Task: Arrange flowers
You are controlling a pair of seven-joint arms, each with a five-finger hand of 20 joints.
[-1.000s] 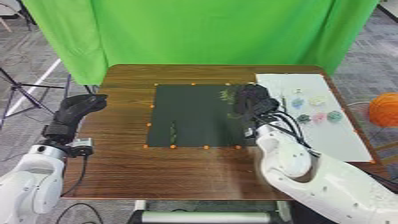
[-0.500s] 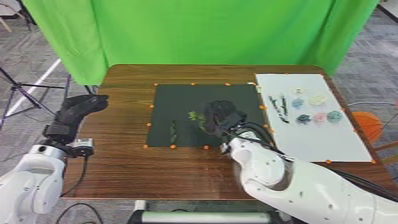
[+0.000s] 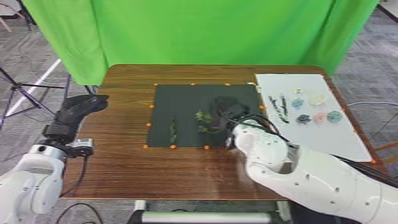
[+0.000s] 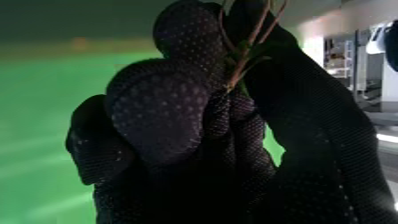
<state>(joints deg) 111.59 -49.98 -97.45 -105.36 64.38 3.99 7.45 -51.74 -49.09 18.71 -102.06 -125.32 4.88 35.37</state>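
Head view: right hand (image 3: 229, 107) over black mat (image 3: 188, 95), leafy sprig (image 3: 203, 118) at its fingers | left hand (image 3: 82, 105) at table's (image 3: 115, 170) left side, fingers relaxed | right wrist view: thumb and fingers pinch thin stems (image 4: 240, 70).

- The right hand (image 3: 229, 106), in a black fabric glove with pale dots, has its fingers curled round thin reddish-brown plant stems with green leaves (image 4: 241, 66).
- Bright green cloth (image 4: 40, 125) spreads out behind the hand (image 4: 160, 107).
- Off past the glove, white shelving (image 4: 338, 57), rather blurred.
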